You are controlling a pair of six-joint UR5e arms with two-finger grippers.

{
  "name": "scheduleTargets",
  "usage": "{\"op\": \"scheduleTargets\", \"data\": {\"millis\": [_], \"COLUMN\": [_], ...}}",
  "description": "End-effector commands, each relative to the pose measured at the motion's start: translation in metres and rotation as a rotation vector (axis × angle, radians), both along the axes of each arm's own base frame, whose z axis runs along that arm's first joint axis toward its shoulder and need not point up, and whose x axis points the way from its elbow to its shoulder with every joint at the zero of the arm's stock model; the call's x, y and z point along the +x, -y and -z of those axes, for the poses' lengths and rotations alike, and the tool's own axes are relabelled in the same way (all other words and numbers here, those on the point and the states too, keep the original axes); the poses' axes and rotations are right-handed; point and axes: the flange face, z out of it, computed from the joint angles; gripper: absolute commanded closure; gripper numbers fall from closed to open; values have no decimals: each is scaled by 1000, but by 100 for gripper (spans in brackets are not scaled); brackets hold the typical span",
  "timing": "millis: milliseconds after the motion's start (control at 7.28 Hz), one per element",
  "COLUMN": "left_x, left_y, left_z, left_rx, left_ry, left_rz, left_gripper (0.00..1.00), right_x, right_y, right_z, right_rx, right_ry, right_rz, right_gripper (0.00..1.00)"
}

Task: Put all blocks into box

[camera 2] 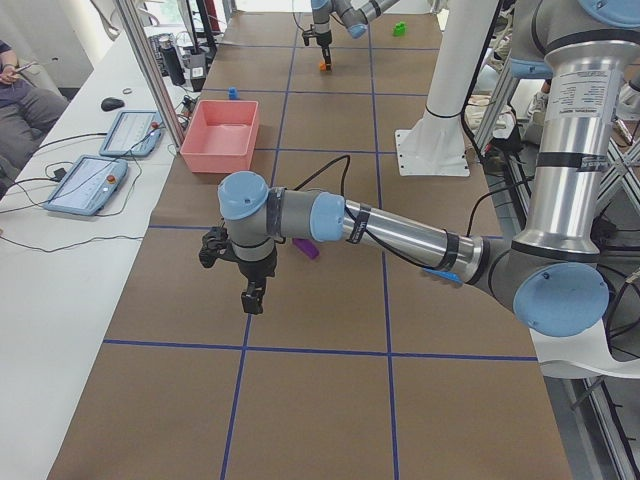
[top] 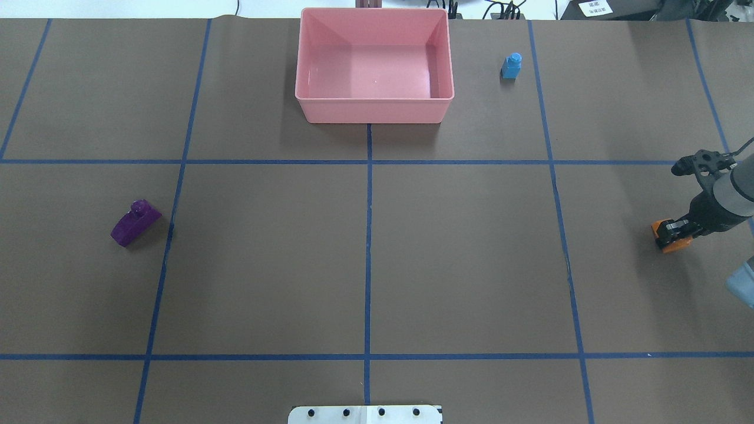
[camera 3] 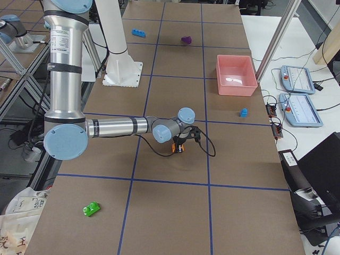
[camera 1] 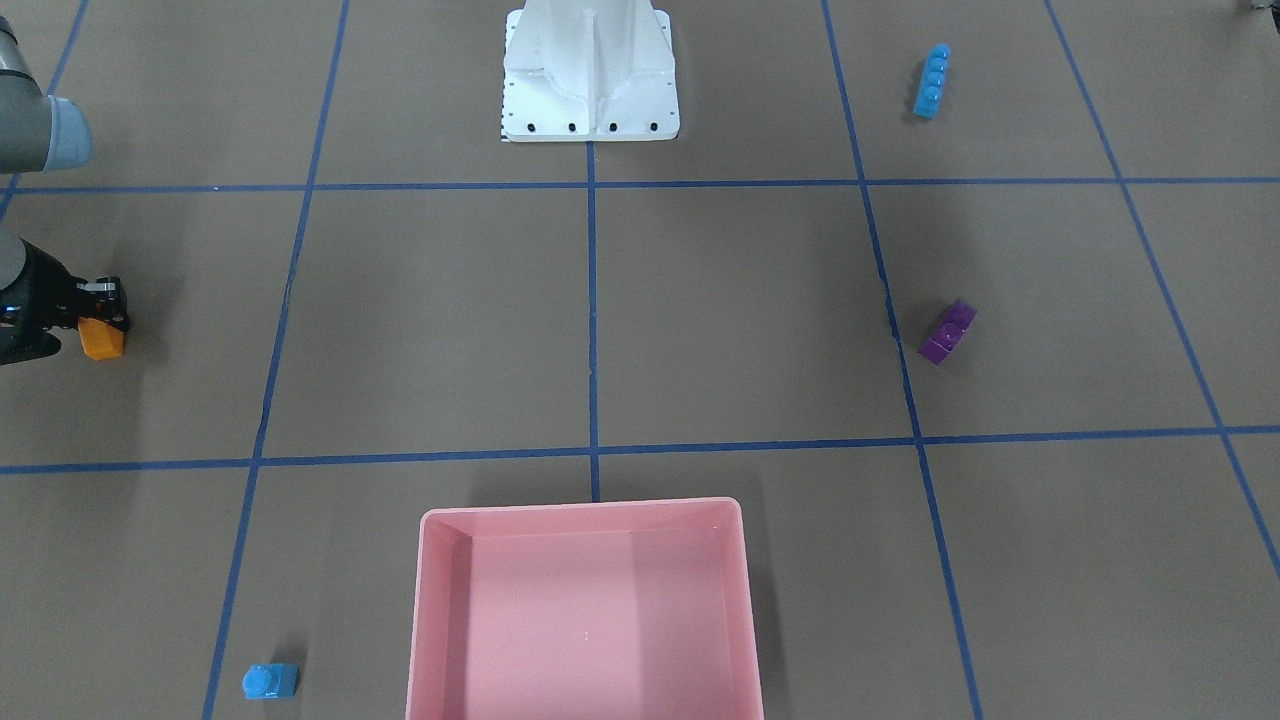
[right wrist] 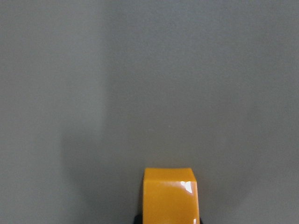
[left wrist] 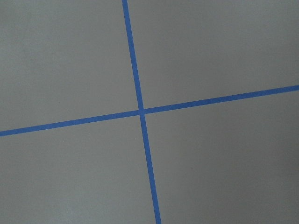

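My right gripper (top: pixel 669 231) is shut on the orange sloped brick (top: pixel 675 243) at the table's right edge; the brick also fills the bottom of the right wrist view (right wrist: pixel 169 196). The pink box (top: pixel 374 111) stands empty at the far middle. The small light-blue brick (top: pixel 511 65) stands right of the box. The purple brick (top: pixel 135 222) lies on the left. The long blue brick (camera 1: pixel 932 81) lies near the robot's base on its left. The green brick (camera 3: pixel 92 209) lies far out on the robot's right. My left gripper (camera 2: pixel 251 298) hangs near the purple brick; I cannot tell if it is open.
The white metal base plate (camera 1: pixel 590 110) stands at the near middle edge. Blue tape lines cross the brown table cover (left wrist: pixel 140 111). Tablets and cables (camera 2: pixel 100 170) lie on the operators' bench past the box.
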Motion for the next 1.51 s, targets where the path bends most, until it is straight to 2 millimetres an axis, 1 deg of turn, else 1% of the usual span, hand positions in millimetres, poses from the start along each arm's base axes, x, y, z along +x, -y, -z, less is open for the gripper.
{"op": "scheduleTargets", "data": {"millis": [0, 137, 275, 412, 549, 687, 824, 961, 1099, 1236, 1373], "left_x": [0, 2, 3, 10, 37, 76, 119, 149, 179, 213, 245], "left_y": [0, 1, 4, 7, 9, 8, 1, -6, -18, -27, -31], "left_z": [4, 8, 20, 35, 52, 76, 94, 116, 133, 146, 146], "left_rx": [4, 5, -26, -28, -28, 58, 96, 128, 110, 58, 69], "left_ry": [-6, -28, -44, -54, -68, -69, -79, -97, -116, -149, -150], "left_rz": [2, 1, 58, 109, 129, 53, -33, -84, -107, -62, -48], "left_gripper": [0, 0, 0, 0, 0, 1, 1, 0, 0, 0, 0], "right_x": [0, 16, 42, 63, 83, 95, 99, 89, 75, 45, -14], "right_y": [-4, 0, 4, 14, 29, 57, 92, 120, 146, 161, 170], "right_z": [16, 43, 68, 84, 101, 130, 178, 224, 275, 322, 378], "right_rx": [0, 17, 49, 53, 49, 39, 1, -25, -52, -95, -172], "right_ry": [42, 88, 116, 158, 209, 231, 235, 223, 214, 218, 222], "right_rz": [12, -17, -65, -101, -135, -168, -195, -198, -206, -223, -261], "right_gripper": [100, 100, 100, 100, 100, 100, 100, 100, 100, 100, 100]}}
